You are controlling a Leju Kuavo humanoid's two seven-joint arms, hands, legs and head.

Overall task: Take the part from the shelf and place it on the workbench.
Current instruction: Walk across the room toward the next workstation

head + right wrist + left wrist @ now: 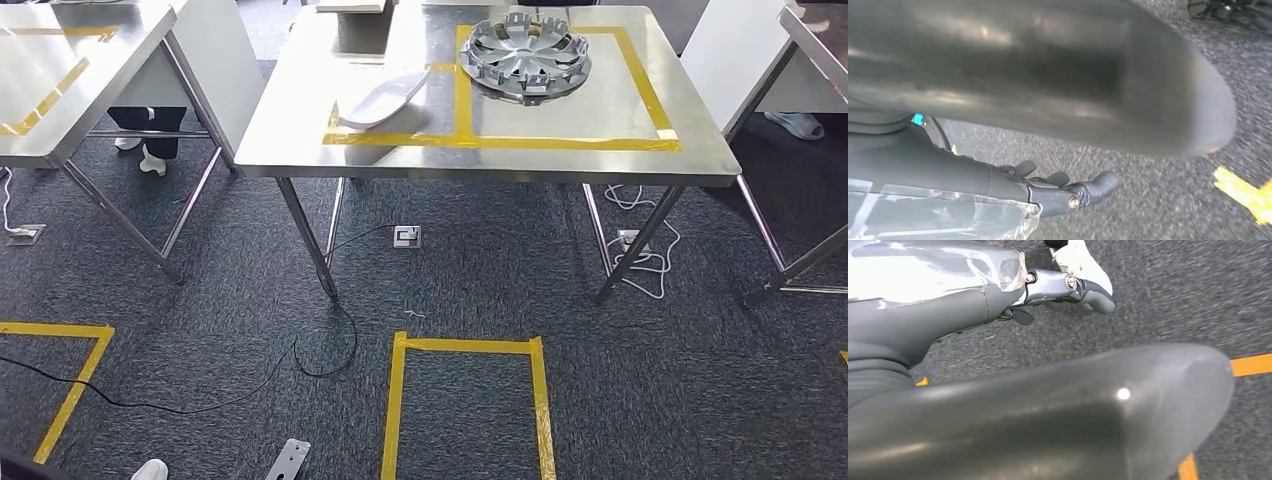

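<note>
Left hand point(1038, 405) hangs over carpet point(1168, 300), shoe point(1083, 265) just beyond fingers point(1088, 290). Right hand point(1048, 75) over carpet too. Wheel cover point(526, 56) on workbench point(560, 160), well ahead of both hands.

No legible text or labels.

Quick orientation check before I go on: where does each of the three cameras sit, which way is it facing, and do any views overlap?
Head view: high on the body, facing forward and down at the workbench, hubcap, white part and carpet; a metal bracket shows at the bottom edge.
Left wrist view: behind the left hand, facing the carpet; thumb and fingers show.
Right wrist view: behind the right hand, facing the floor.
Both wrist views share dark carpet and yellow tape.
</note>
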